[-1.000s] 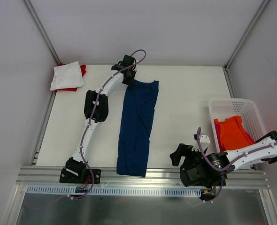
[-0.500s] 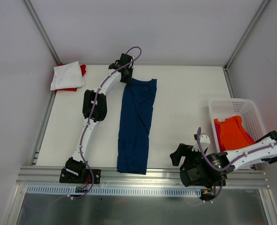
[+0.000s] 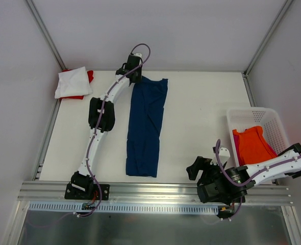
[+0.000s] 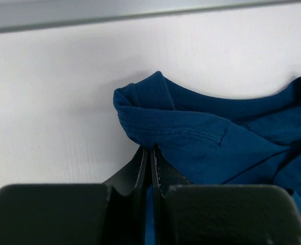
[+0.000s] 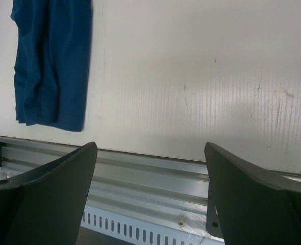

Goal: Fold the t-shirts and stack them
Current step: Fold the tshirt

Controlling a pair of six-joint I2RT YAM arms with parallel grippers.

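Top external view: I am seeing the navy blue t-shirt point(image 3: 146, 127) lying as a long narrow strip on the table point(image 3: 201, 112), running from the far edge toward the near rail point(image 3: 155, 191).
Left side: I am watching the left gripper point(image 4: 149, 153) pressing its jaws together with a fold of the navy cloth pinched between them, just below the ribbed collar at the shirt's far left corner.
Left arm: it is stretching right out across the table to that corner.
Right side: I am seeing the right gripper point(image 5: 149, 148) hanging by the near rail with its fingers standing wide apart, holding nothing and touching nothing.
Right wrist view: the shirt's near hem is showing well off to the left of those fingers.
Far left corner: the white t-shirt point(image 3: 71, 81) is lying folded on the red t-shirt point(image 3: 91, 76), whose edge is peeking out.
Basket point(image 3: 273, 120): the orange t-shirt point(image 3: 251, 145) is lying inside, with a sliver of magenta cloth point(image 3: 235, 140) showing beside it.
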